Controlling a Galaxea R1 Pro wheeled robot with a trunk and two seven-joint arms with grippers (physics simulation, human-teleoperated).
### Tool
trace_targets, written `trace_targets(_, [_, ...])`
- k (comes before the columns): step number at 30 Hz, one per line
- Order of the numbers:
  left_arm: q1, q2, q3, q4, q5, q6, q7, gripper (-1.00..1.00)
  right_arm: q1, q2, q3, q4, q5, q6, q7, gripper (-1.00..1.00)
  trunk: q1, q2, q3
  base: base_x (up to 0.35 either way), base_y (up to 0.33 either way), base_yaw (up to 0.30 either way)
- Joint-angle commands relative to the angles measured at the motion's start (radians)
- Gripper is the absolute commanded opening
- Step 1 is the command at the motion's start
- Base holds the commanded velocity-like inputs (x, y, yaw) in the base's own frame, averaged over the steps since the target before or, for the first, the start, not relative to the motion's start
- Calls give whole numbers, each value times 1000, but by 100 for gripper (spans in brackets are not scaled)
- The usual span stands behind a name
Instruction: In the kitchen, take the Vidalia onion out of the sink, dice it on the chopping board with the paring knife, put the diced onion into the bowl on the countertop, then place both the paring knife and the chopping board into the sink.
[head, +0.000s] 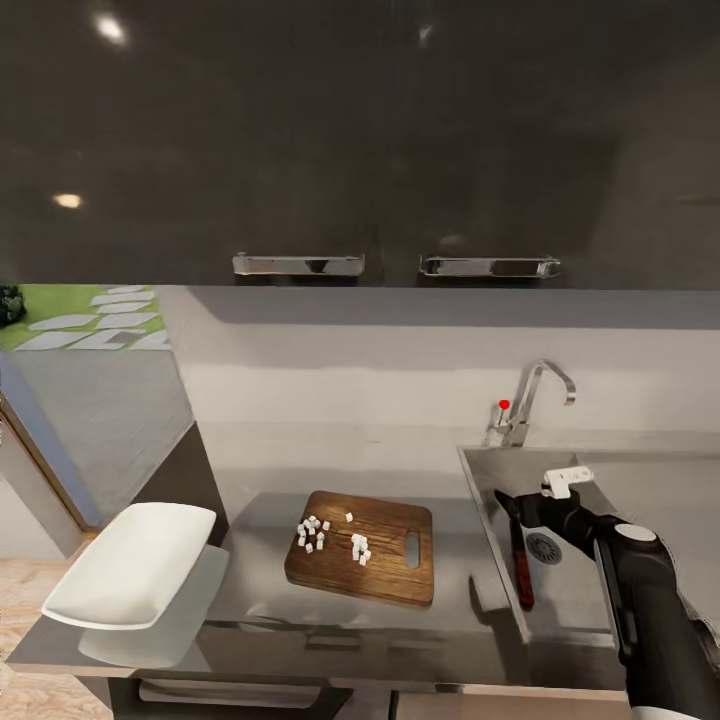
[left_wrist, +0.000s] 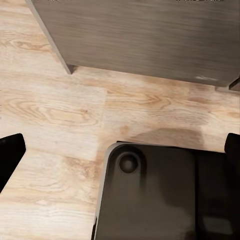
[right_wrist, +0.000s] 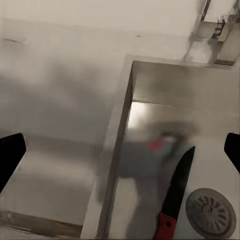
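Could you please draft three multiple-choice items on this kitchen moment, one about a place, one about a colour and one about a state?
1. Where does the paring knife lie?
A. on the chopping board
B. in the sink
C. in the bowl

2. What colour are the diced onion pieces?
A. white
B. green
C. red

3. How is the right gripper over the sink?
A. shut on the knife
B. shut on the tap
C. open, holding nothing

Answers:
1. B: the knife rests on the basin floor beside the drain.
2. A: small white cubes sit on the chopping board, with the bowl apart from it.
3. C: the right wrist view shows the fingertips wide apart, the knife lying free below.
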Motion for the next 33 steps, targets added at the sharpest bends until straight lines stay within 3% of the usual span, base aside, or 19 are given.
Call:
trace_targets(1, [0,-1,8,-2,-7,-1,-6,100,0,3,-2,-2,14,2,10,100,1,-2,-2,0,219,0])
trace_targets(16, [0,-1,8,-1,-7,-1,-6,100,2,7,-4,-3,21,3,10,100,1,-2,-2,-23,277,0])
trace_targets(25, [0,-1,8,0,-6,-1,-6,100,2,8,-3,-3,21,3,10,100,1,-2,-2,-278,74,0])
trace_targets(33, [0,-1,8,-1,-7,-1,-6,100,2,7,-4,2,21,3,9,100,1,-2,-2,32,111,0])
